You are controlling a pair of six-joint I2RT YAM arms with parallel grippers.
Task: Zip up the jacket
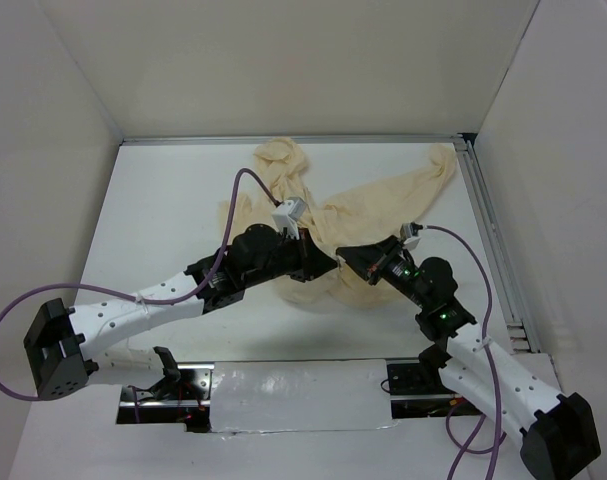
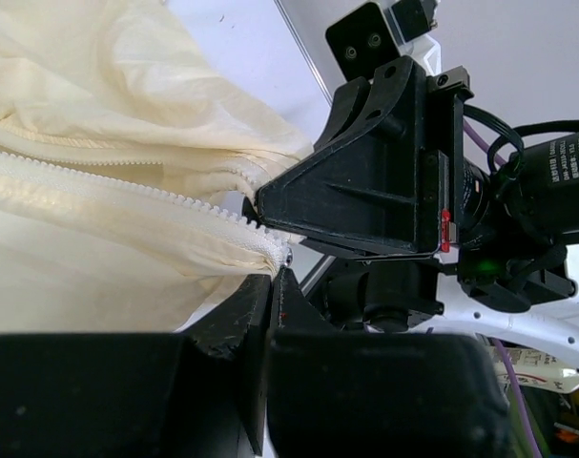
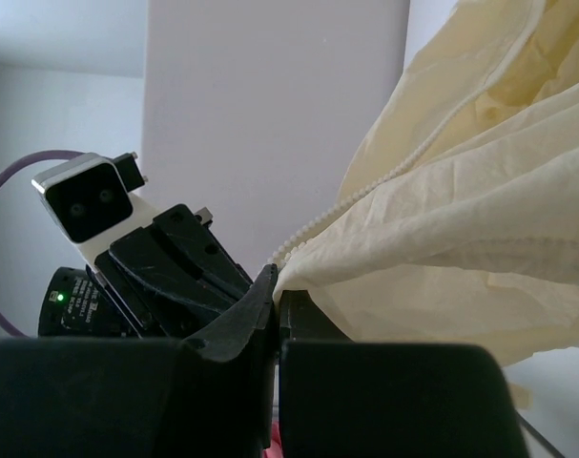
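Note:
The cream jacket (image 1: 383, 205) lies wrinkled at the back middle of the white table, sleeves spread left and right. Both grippers meet at its near edge. My left gripper (image 1: 326, 267) is shut on the jacket's edge at the end of the zipper; in the left wrist view the jaws (image 2: 275, 274) pinch the fabric just below the white zipper teeth (image 2: 127, 186). My right gripper (image 1: 351, 262) is shut on the jacket hem right beside it; in the right wrist view (image 3: 278, 283) the cloth (image 3: 480, 191) and a line of zipper teeth (image 3: 365, 196) rise from the closed jaws. No slider shows.
White walls enclose the table on three sides. A metal rail (image 1: 495, 250) runs along the right edge. A foil-taped strip (image 1: 293, 400) lies between the arm bases. Purple cables (image 1: 238, 190) loop above both arms.

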